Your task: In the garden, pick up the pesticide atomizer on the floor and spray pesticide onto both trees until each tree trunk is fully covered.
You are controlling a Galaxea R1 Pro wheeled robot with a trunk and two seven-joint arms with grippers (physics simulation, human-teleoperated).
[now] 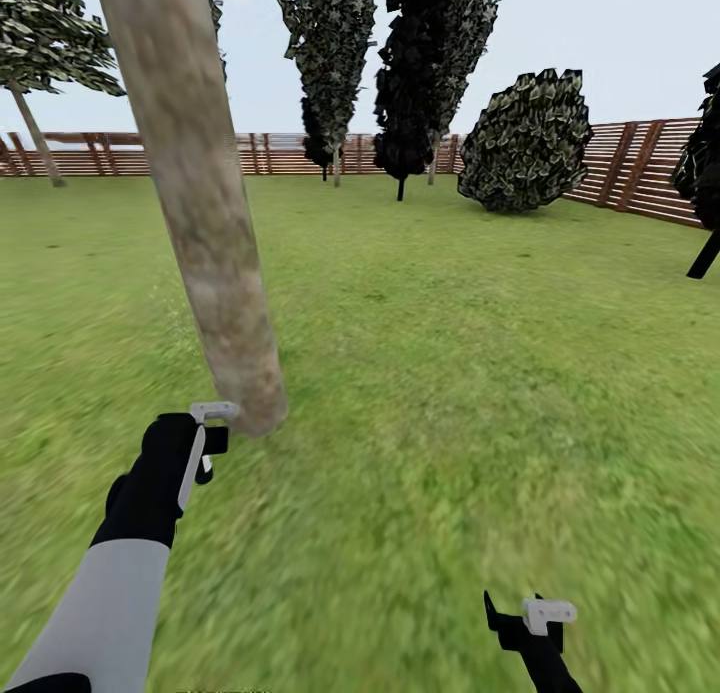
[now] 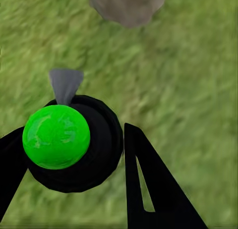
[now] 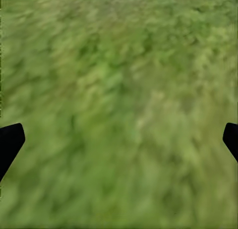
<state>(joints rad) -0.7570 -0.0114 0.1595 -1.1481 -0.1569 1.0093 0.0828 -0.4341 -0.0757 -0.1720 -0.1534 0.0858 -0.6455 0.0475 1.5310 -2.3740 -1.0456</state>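
Left arm reaches forward and low over the lawn [image 1: 450,373], its gripper [image 1: 205,443] just beside the base of the thick pale tree trunk [image 1: 195,193]. Left wrist view: left gripper [image 2: 74,154] closed around the pesticide atomizer [image 2: 69,144], with its green round top and black body between the fingers [image 2: 148,179] and its grey nozzle toward the trunk base [image 2: 126,6]. Right gripper [image 1: 525,618] held low at the robot's right, jaws spread wide, nothing between them, grass [image 3: 119,110] beneath. Slat fence [image 1: 640,168] behind.

Green-capped atomizer [image 2: 57,136] beside mottled trunk [image 1: 195,193]
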